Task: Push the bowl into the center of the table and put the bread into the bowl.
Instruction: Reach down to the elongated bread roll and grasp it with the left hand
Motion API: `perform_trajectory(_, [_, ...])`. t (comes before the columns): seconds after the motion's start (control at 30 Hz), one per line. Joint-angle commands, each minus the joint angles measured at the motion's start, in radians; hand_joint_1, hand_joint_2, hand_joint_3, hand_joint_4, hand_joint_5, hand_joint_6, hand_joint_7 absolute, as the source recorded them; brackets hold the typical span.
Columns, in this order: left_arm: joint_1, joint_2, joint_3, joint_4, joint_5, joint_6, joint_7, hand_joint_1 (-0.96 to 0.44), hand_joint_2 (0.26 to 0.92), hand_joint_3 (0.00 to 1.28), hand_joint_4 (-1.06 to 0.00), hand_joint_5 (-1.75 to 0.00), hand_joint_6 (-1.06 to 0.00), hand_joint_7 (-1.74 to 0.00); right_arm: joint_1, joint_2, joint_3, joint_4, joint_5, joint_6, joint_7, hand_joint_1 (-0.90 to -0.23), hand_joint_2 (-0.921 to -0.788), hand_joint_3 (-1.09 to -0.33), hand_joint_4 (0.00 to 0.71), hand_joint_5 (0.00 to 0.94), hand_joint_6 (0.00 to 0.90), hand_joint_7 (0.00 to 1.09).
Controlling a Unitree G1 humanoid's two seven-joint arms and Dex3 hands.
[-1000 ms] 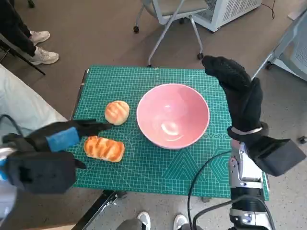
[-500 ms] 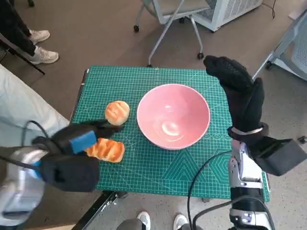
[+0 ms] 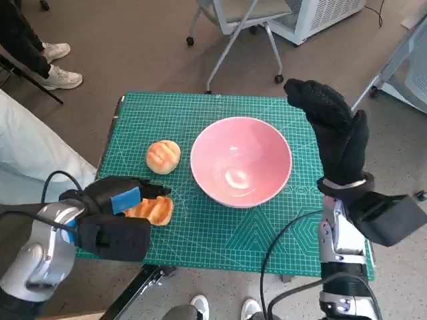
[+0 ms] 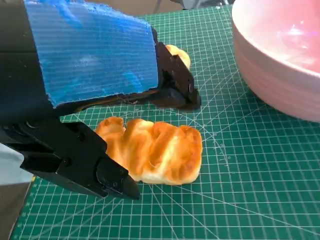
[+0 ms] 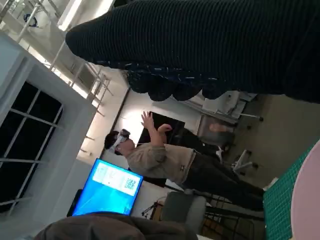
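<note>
A pink bowl [image 3: 241,161] stands on the green mat [image 3: 200,110], a little right of its middle. Left of it lie a round bread roll [image 3: 163,156] and, nearer the front, a long glazed loaf [image 3: 155,210]. My left hand [image 3: 117,207] hovers low over the loaf's left end and hides part of it. In the left wrist view the loaf [image 4: 155,155] lies between that hand's spread fingers [image 4: 175,92] and holds nothing; the hand [image 4: 90,65] is open. My right hand [image 3: 331,130] is raised and tilted upward beside the bowl's right rim, empty.
The mat's front edge [image 3: 220,263] is a short way in front of the loaf. A chair base [image 3: 233,33] stands beyond the table, and a person's shoes [image 3: 57,63] are at the far left. In the right wrist view a person [image 5: 165,160] stands in the room.
My left hand has dropped down from beside the round roll to the long loaf. The right hand and the bowl have stayed put.
</note>
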Motion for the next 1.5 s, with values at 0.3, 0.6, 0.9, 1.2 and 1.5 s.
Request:
perform_trajectory(0.3, [-0.006, -0.001, 0.026, 0.037, -0.010, -0.073, -0.012, 0.00, 0.906, 0.04, -0.76, -1.15, -0.68, -1.04, 0.023, 0.004, 0.000, -0.005, 0.005, 0.023, 0.000, -0.665, -0.921, -0.778, 0.221, 0.000, 0.073, 0.60])
perform_trajectory(0.6, [-0.012, -0.010, 0.056, 0.038, -0.025, -0.066, -0.012, 0.00, 0.904, 0.04, -0.77, -1.13, -0.69, -1.06, 0.022, 0.009, 0.003, -0.001, 0.003, 0.019, 0.001, -0.666, -0.921, -0.779, 0.221, 0.000, 0.072, 0.60])
perform_trajectory(0.9, [-0.022, -0.009, 0.118, -0.001, -0.055, -0.069, -0.013, 0.00, 0.905, 0.04, -0.78, -1.09, -0.67, -1.10, 0.021, 0.006, 0.001, 0.005, 0.005, 0.013, 0.005, -0.669, -0.921, -0.779, 0.221, 0.000, 0.071, 0.61])
perform_trajectory(1.2, [-0.038, -0.015, 0.190, -0.067, -0.107, -0.056, -0.014, 0.00, 0.905, 0.04, -0.79, -1.07, -0.66, -1.12, 0.024, 0.006, 0.001, 0.003, 0.009, 0.011, 0.009, -0.671, -0.921, -0.778, 0.221, 0.000, 0.071, 0.61])
perform_trajectory(1.5, [-0.024, -0.025, 0.234, -0.100, -0.143, -0.080, 0.001, 0.00, 0.904, 0.03, -0.79, -1.05, -0.66, -1.14, 0.031, 0.006, 0.000, 0.001, 0.010, 0.006, 0.013, -0.676, -0.921, -0.777, 0.221, 0.000, 0.071, 0.61])
